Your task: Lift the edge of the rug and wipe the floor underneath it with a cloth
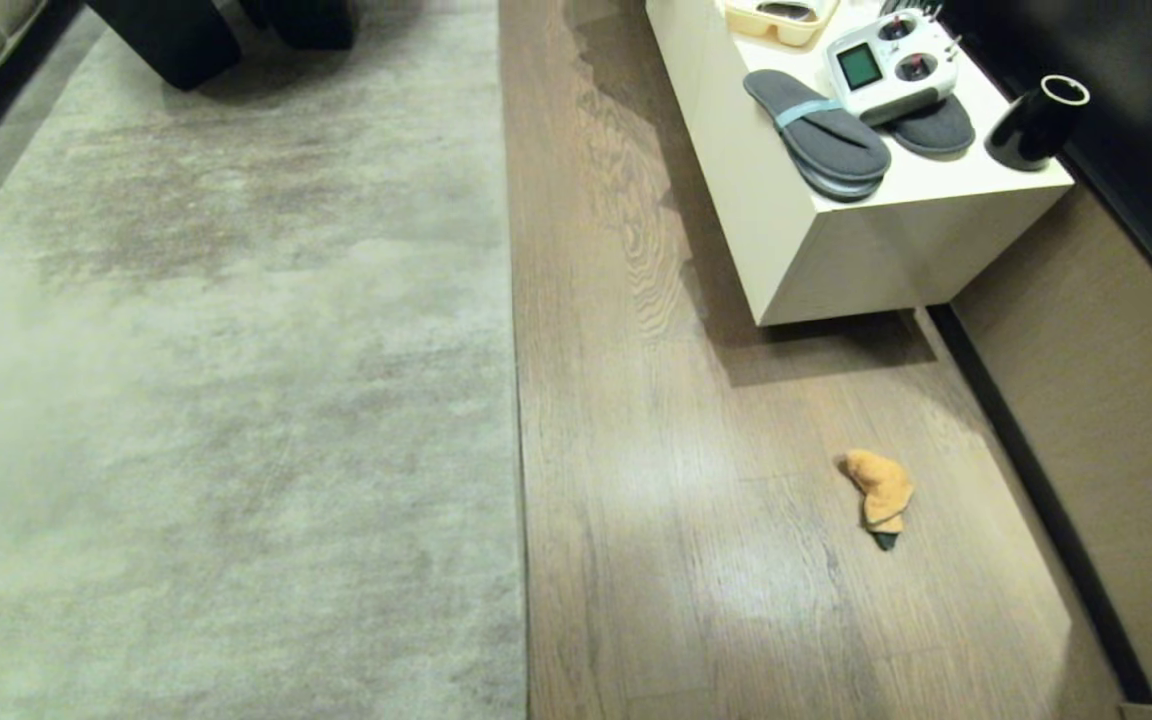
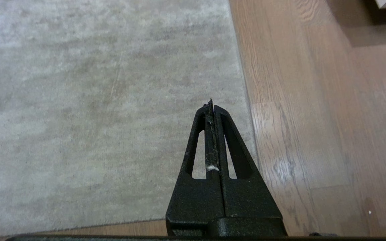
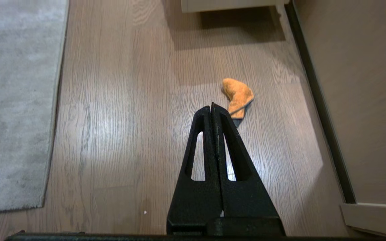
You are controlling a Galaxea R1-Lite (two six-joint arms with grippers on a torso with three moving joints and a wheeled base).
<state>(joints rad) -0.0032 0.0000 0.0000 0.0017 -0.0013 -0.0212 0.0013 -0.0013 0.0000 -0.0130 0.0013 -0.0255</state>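
Observation:
The pale grey-beige rug (image 1: 216, 380) lies flat on the left, and its rug edge (image 1: 516, 400) runs straight along the wood-grain floor (image 1: 696, 560). A small orange-tan cloth (image 1: 881, 492) lies crumpled on the floor near the right wall. Neither arm shows in the head view. My left gripper (image 2: 212, 103) hangs shut and empty above the rug (image 2: 95, 100), close to the rug edge (image 2: 246, 100). My right gripper (image 3: 212, 106) hangs shut and empty above the floor (image 3: 129, 134), a little short of the cloth (image 3: 237, 96).
A low cream cabinet (image 1: 836, 250) stands at the back right, carrying grey slippers (image 1: 816, 125), a white remote controller (image 1: 891, 65) and a black cup (image 1: 1036, 125). A brown wall with a dark skirting (image 1: 1036, 480) bounds the right side. Dark furniture bases (image 1: 166, 35) stand on the rug's far end.

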